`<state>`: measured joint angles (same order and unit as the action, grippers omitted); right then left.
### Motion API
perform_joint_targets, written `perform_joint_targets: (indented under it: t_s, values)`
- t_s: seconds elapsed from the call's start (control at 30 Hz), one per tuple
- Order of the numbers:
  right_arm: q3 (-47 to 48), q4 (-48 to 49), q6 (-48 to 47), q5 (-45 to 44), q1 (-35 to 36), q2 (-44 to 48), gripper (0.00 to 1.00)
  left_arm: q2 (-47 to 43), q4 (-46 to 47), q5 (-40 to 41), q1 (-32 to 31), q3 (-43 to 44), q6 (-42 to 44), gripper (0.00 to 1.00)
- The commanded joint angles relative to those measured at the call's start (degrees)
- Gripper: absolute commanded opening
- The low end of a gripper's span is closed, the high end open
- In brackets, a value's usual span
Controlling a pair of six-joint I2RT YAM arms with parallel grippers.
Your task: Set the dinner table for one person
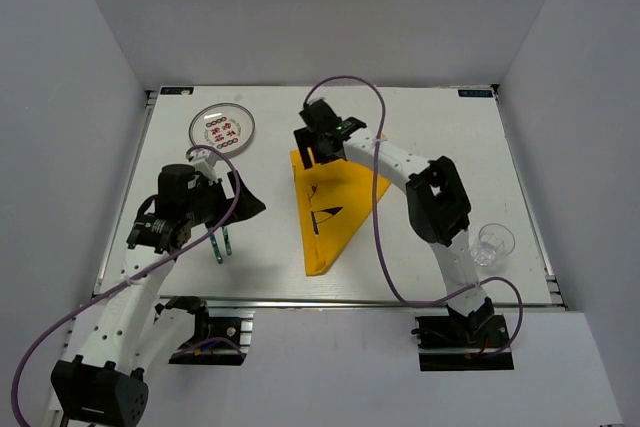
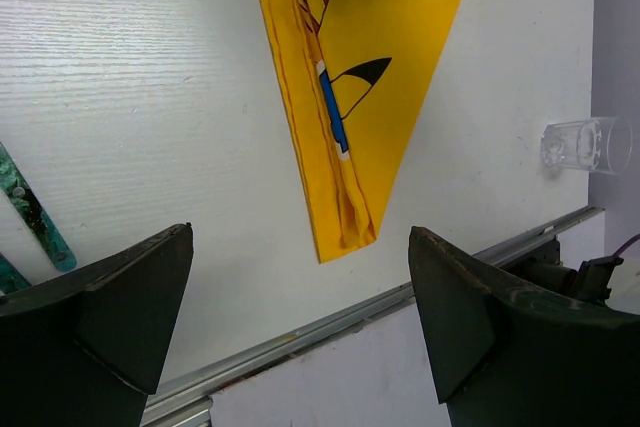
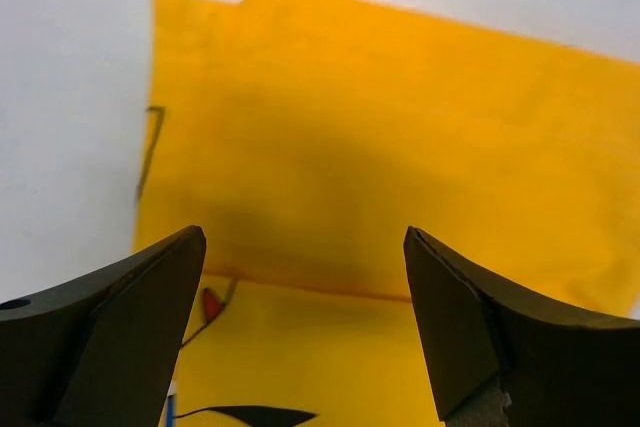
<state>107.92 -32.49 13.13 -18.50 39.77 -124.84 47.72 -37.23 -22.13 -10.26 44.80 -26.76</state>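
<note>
Dinner table (image 1: 450, 137) carries a folded yellow cloth (image 1: 325, 212); right gripper (image 3: 305, 247), jaws spread, hangs seemingly just above its far edge; left gripper (image 2: 300, 247) stands spread too, empty.

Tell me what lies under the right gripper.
The folded yellow cloth lies below the open right gripper, on the white table. Whatever the cloth covers cannot be seen.
</note>
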Motion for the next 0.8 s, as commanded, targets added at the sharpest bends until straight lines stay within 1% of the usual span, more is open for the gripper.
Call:
perform_joint_targets:
  t_s: [0.0, 0.03, 0.07, 0.13, 0.23, 0.3, 0.4, 0.53, 0.63, 0.7, 0.73, 0.77]
  values:
    - [0.54, 0.32, 2.77, 0.22, 1.01, -2.87, 0.85, 0.26, 0.50, 1.39, -0.20, 0.29, -0.04, 0.98]
    - [1.58, -0.46, 4.00, -0.39, 1.19, -3.30, 0.84, 0.35, 0.50, 1.30, -0.20, 0.38, -0.13, 0.98]
    - [2.81, -4.47, 5.32, -2.66, 2.32, -4.00, 0.84, 0.35, 0.67, 1.30, -0.20, 0.47, 0.04, 0.98]
    - [3.53, -6.53, 7.69, -3.99, 3.12, -4.19, 0.83, 0.61, 0.58, 1.04, -0.20, 0.29, 0.05, 0.98]
    - [-1.30, -3.46, 7.70, -5.58, 6.01, -2.87, 0.83, 0.88, 1.37, 0.42, -0.20, -0.06, -0.04, 0.98]
    - [-1.14, -4.24, 8.23, -7.16, 6.55, -3.65, 0.83, 1.32, 1.37, 0.07, 0.41, -0.15, -0.04, 0.98]
    - [-1.48, -5.74, 9.37, -6.99, 7.08, -3.93, 0.83, 2.02, 1.11, -0.11, 0.42, 0.03, 0.13, 0.98]
    - [-5.00, -2.93, 10.08, -5.32, 7.96, -2.52, 0.82, 1.49, 1.37, -0.11, 0.42, -0.32, 0.05, 0.98]
    - [-5.35, -3.54, 11.57, -5.32, 8.13, -2.52, 0.80, 1.49, 1.64, -0.19, 0.42, -0.32, 0.04, 0.98]
    - [-5.79, -3.55, 12.01, -4.70, 8.22, -2.60, 0.76, 1.67, 1.46, -0.28, 0.42, -0.32, -0.04, 0.98]
    - [-5.88, -3.54, 12.10, -4.88, 8.39, -2.61, 0.72, 1.67, 1.46, -0.28, 0.42, -0.32, 0.13, 0.98]
    - [-5.88, -3.98, 12.45, -5.23, 8.40, -2.52, 0.64, 1.58, 1.46, -0.19, 0.42, -0.32, 0.13, 0.98]
